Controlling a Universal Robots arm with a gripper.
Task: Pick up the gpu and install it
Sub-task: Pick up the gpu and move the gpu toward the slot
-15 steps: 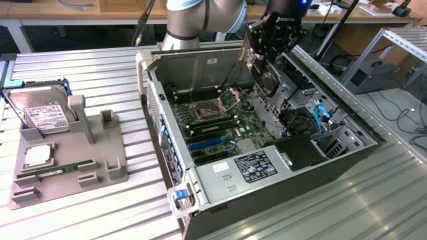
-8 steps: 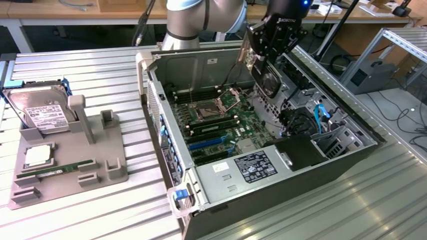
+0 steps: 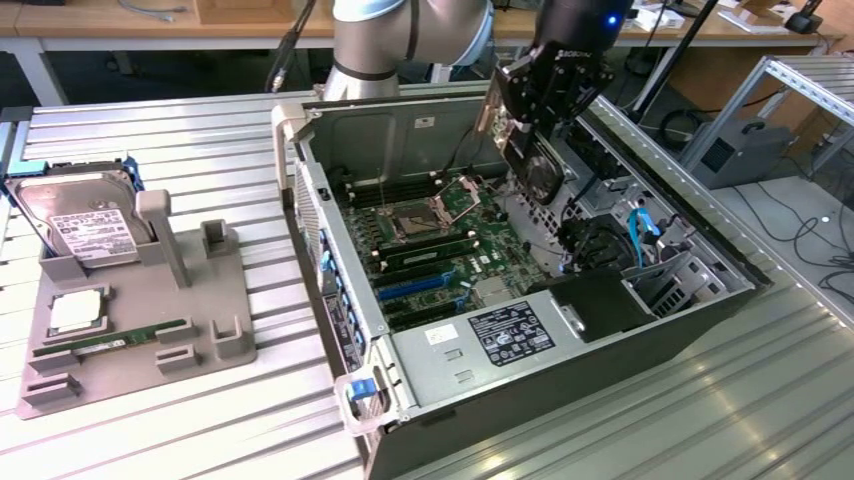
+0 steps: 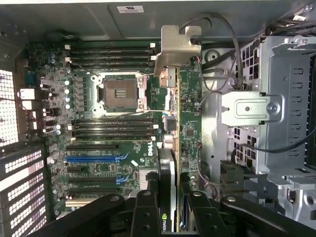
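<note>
Inspection of the scene: the claw [image 3: 537, 120] is clamped on the gpu [image 3: 534, 165], one finger on each face of the card, and holds it on edge over the open computer case [image 3: 441, 420]. In the exterior view the card hangs directly under the claw at the far end of the case, toward the exterior view's right, above the motherboard [image 3: 427, 235] and beside the black cabling by the drive cage [image 3: 667, 285]. It is not seated in any slot. The wrist view looks down along the gpu [image 4: 170, 123] from the claw [image 4: 170, 202]: the black fingers [image 4: 147, 212] flank the card's near end, and its silver end bracket [image 4: 175, 44] sits at the far end (the cooler side carries a small green logo close to the fingers). Below it lie the empty processor socket [image 4: 120, 94], the black memory slots [image 4: 113, 128] and a blue expansion slot [image 4: 94, 159]. On the metal worktop [image 3: 160, 130], well apart from the case, a grey fixture [image 3: 200, 350] holds a hard drive [image 3: 87, 225] and a memory stick [image 3: 114, 340].
</note>
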